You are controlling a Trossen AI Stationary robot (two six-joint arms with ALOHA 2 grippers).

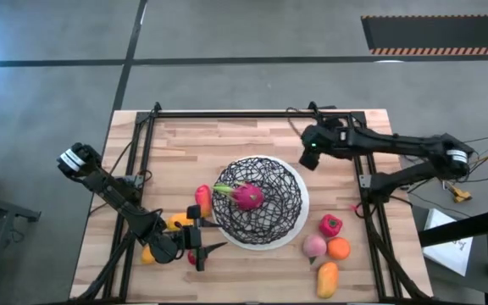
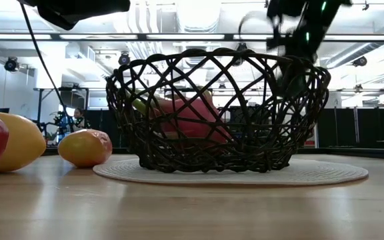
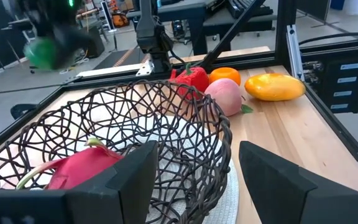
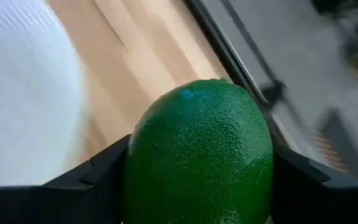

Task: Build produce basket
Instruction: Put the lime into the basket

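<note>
The black wire basket (image 1: pixel 259 202) stands on a round white mat at the table's middle, with a pink dragon fruit (image 1: pixel 248 196) inside. It also shows in the low view (image 2: pixel 219 113). My right gripper (image 1: pixel 309 158) is shut on a green lime (image 4: pixel 201 155) above the table, just past the basket's far right rim. My left gripper (image 1: pixel 213 235) is open and empty at the basket's near left rim, its fingers (image 3: pixel 135 180) level and pointing at the basket wall (image 3: pixel 185 124). Loose produce lies on both sides of the basket. My right gripper pinches the lime between its two fingers, one finger (image 4: pixel 92 180) on each opposite side of its round body (image 4: pixel 142 162). The lime is lifted clear of the table and fills the gap between the fingers.
A red piece (image 1: pixel 330 225), a peach (image 1: pixel 314 246), an orange (image 1: pixel 339 248) and a yellow mango (image 1: pixel 328 278) lie at the near right. An orange-red piece (image 1: pixel 202 201) and yellow pieces (image 1: pixel 176 223) lie by my left gripper. Black frame rails (image 1: pixel 252 113) edge the table.
</note>
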